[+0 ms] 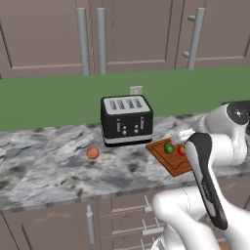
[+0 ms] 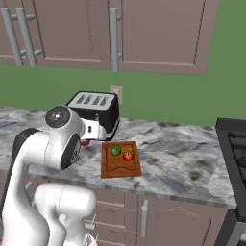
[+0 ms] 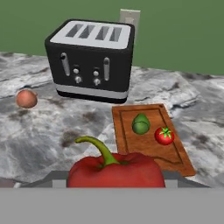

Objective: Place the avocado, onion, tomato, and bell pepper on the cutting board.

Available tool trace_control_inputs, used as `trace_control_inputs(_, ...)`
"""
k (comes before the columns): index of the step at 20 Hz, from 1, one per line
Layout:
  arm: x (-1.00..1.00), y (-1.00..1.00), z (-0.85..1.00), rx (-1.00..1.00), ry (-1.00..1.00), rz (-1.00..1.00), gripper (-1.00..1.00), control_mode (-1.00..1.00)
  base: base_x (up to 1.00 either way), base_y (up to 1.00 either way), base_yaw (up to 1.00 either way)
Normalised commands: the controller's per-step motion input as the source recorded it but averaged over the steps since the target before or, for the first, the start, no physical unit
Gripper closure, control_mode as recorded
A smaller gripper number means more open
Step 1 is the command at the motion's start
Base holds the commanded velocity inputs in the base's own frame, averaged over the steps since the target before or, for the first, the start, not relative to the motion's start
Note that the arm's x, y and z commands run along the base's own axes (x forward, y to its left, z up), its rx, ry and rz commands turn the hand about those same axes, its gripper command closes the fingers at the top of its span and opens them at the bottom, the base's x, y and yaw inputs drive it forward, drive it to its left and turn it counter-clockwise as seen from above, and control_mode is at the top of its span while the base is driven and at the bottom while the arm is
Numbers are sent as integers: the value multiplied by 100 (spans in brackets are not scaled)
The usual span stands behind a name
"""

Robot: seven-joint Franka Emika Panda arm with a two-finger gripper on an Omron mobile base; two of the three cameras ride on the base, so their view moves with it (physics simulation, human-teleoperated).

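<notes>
In the left base view, the onion lies on the marble bench, left of the black toaster. In the right base view, the avocado and the tomato sit on the cutting board. In the hand view, the end effector is clenched around the red bell pepper, above the bench near the board.

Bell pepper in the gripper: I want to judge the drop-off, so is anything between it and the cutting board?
Nothing visible blocks it. The bell pepper is held just short of the cutting board; the avocado and tomato occupy the board's far part.
</notes>
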Motion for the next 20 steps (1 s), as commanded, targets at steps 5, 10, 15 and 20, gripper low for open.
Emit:
trace_control_inputs(5, -60, -80, 27, 0, -11, -4, 100, -100, 0, 0, 0)
trace_control_inputs(10, -58, -38, 3, 0, -2, -14, 100, -100, 0, 0, 0)
trace_control_inputs(15, -14, -7, 0, 0, 2, -23, 100, -100, 0, 0, 0)
trace_control_inputs(20, 0, 0, -4, 0, 5, -18, 100, -100, 0, 0, 0)
